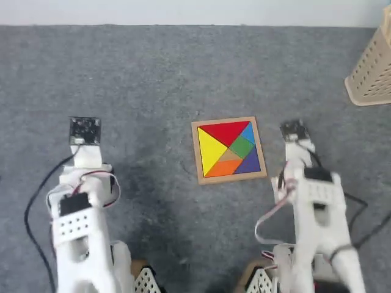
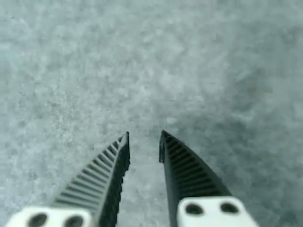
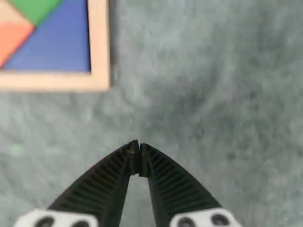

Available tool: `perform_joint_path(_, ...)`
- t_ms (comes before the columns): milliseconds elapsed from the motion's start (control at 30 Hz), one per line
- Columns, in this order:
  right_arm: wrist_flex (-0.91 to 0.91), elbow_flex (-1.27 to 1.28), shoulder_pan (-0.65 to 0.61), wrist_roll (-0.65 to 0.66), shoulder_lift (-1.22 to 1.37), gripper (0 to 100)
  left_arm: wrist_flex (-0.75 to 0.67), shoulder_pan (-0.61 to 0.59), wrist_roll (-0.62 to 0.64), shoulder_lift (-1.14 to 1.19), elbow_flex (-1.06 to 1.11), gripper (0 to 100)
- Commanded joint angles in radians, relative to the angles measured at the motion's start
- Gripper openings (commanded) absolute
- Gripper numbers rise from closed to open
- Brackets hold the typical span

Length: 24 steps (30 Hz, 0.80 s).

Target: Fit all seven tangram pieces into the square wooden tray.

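Tray, centre of the high view on the tabletop, holds all seven tangram pieces; fitting judged complete. Left gripper fingers slightly apart, right gripper fingers together, both empty. Next: no grasp required.

Left arm sits at 8 o'clock, left gripper slightly parted. Right arm sits at 4 o'clock, right gripper pinched closed.

Tray lies just beside right gripper, on its inner side, not touching. Seven pieces sit inside, filling the square. Left gripper is well apart from tray.
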Motion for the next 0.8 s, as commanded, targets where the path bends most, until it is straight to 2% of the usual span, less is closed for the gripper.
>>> perform_joint_path(0,-0.008,0.141,0.039,0.08,-0.26,0.6,0.032,0.015,-0.005,-0.172,0.056,10)
perform_joint_path(300,0.162,0.385,0.102,0.218,-0.806,0.6,0.041,0.015,-0.005,-0.534,0.257,10)
perform_joint_path(500,0.268,0.493,0.159,0.281,-1.081,0.6,0.193,0.021,-0.006,-0.796,0.321,10)
perform_joint_path(600,0.332,0.532,0.162,0.282,-1.19,0.6,0.258,0.018,-0.003,-0.905,0.343,10)
perform_joint_path(767,0.358,0.532,0.162,0.29,-1.184,0.6,0.27,0.017,-0.003,-0.873,0.344,10)
